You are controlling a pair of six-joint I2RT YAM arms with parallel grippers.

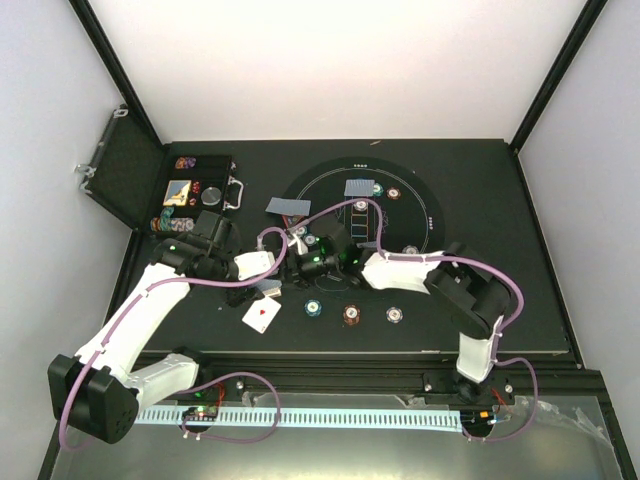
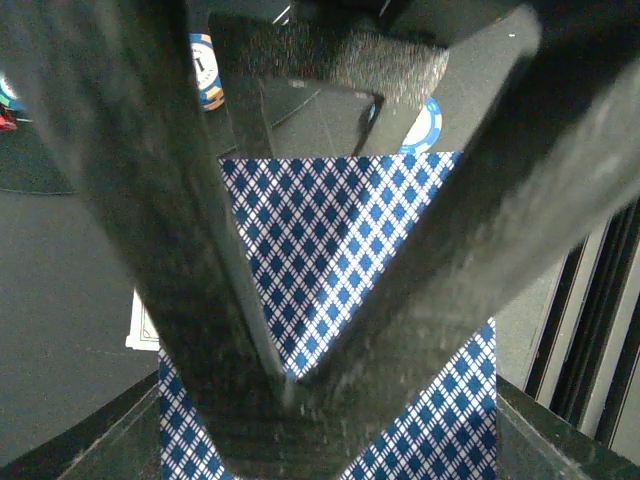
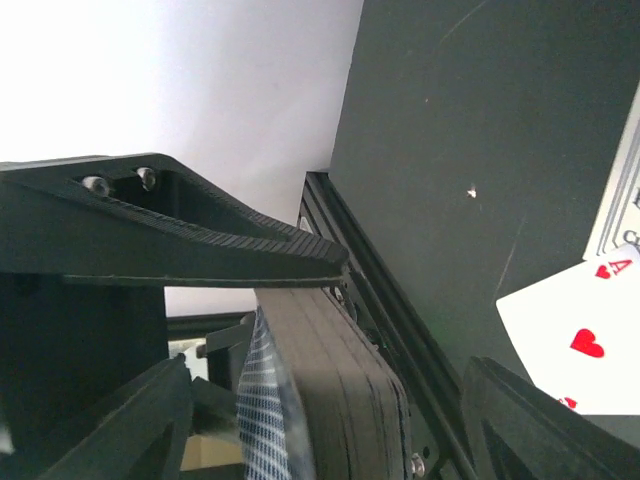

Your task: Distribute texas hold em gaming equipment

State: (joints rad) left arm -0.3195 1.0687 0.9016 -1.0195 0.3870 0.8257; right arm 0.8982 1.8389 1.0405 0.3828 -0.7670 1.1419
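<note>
**Top external.** The left gripper (image 1: 262, 280) and the right gripper (image 1: 288, 274) meet nose to nose low over the counter (image 1: 500, 300), with a blue-backed deck (image 1: 271, 291) between them. Just on the near side of both lies a face-up ace of hearts (image 1: 262, 315). Three chips (image 1: 351, 316) sit in a row beside the right gripper, toward the arm bases. Beyond the grippers is the round mat (image 1: 320, 190), carrying face-down cards (image 1: 288, 206). Past the left gripper stands the open case (image 1: 125, 180).

**Left wrist.** The left gripper (image 2: 290, 388) is spread wide around a deck of cards. The right gripper's dark finger makes a V over the blue-backed deck (image 2: 400, 230), which spreads wide behind it. Past the deck's far edge a striped chip (image 2: 205, 70) and a blue-and-white chip (image 2: 425, 125) rest on the counter. A white card corner (image 2: 140, 325) shows beside the left side of the V.

**Right wrist.** The right gripper (image 3: 332, 280) has its fingers apart, and the thick blue-backed deck shows between them. The ace of hearts (image 3: 580, 345) lies off to its side on the counter (image 3: 450, 120).
</note>
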